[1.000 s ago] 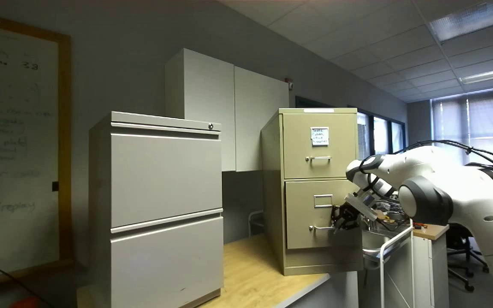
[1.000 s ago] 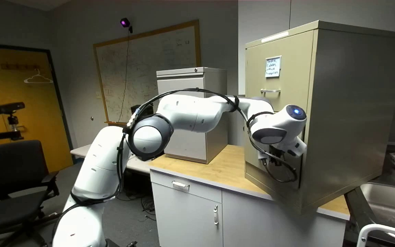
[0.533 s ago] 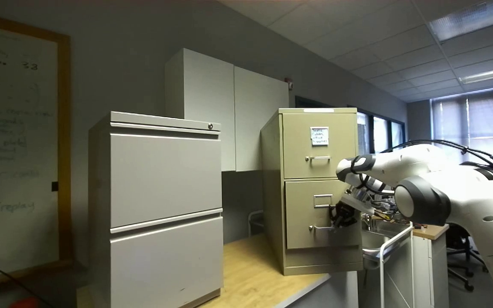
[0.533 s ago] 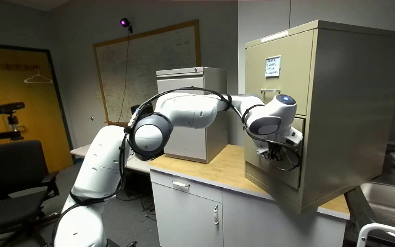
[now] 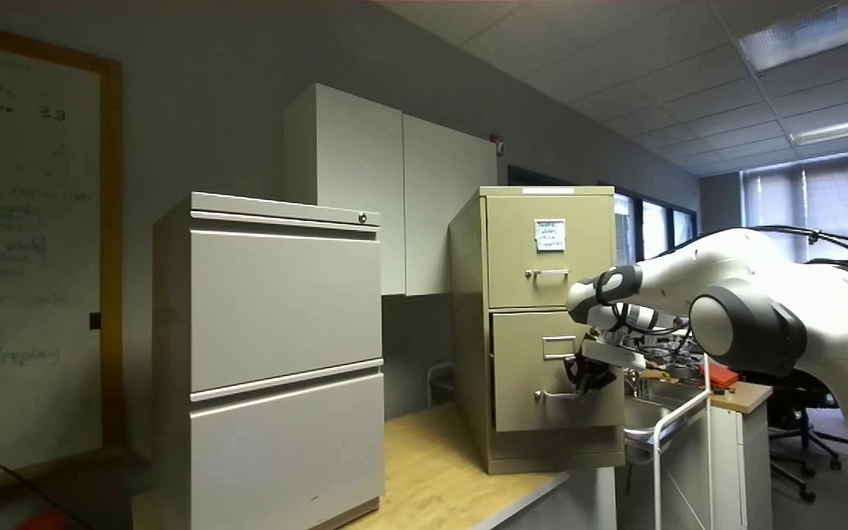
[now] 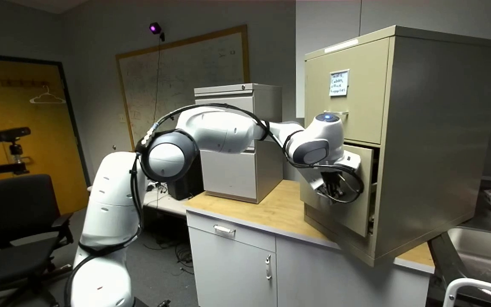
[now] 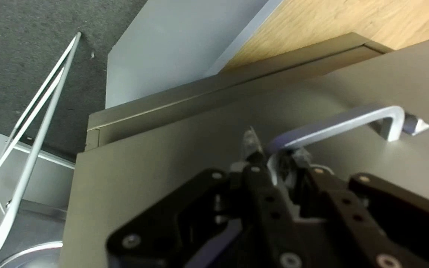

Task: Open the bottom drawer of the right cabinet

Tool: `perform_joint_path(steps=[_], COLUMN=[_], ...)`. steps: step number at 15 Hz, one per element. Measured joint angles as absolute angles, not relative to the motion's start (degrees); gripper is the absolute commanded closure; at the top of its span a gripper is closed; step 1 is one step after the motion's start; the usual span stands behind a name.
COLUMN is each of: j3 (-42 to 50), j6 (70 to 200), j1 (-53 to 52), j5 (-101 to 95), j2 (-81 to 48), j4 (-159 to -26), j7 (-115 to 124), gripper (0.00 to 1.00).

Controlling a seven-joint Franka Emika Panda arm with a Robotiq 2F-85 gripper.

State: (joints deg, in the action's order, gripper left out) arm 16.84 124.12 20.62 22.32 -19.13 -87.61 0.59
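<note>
The right cabinet (image 5: 548,203), tall and tan, appears in both exterior views. Its bottom drawer (image 5: 516,372) stands partly out, with a dark gap behind the drawer front (image 6: 358,219) along its side edge. My gripper (image 7: 276,148) is shut on the silver handle (image 7: 348,124), near one end of the bar; the bar passes between the fingertips and hides part of one. In an exterior view the gripper (image 5: 580,386) sits at the end of the handle away from the lock. The arm's wrist covers much of the drawer front in an exterior view.
A light-grey cabinet (image 5: 284,309) stands on the wooden counter (image 5: 431,449) beside the tan one. White cart rails (image 5: 658,464) and a metal sink (image 6: 484,245) lie on the tan cabinet's far side. A black chair (image 6: 19,226) stands in the background.
The bottom drawer has come out from nearly flush to partly open. My arm has drawn back from the cabinet with it, and the wrist has tilted and risen. The gripper stays on the handle.
</note>
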Motion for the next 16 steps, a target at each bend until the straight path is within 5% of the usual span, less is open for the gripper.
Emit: perform_joint_path(steps=[16], j3=[15.3], j6=[131.4], j1=[19.3], j5=[16.3], j2=[1.8], j4=[-114.7], j7=[-2.9], gripper=[0.96])
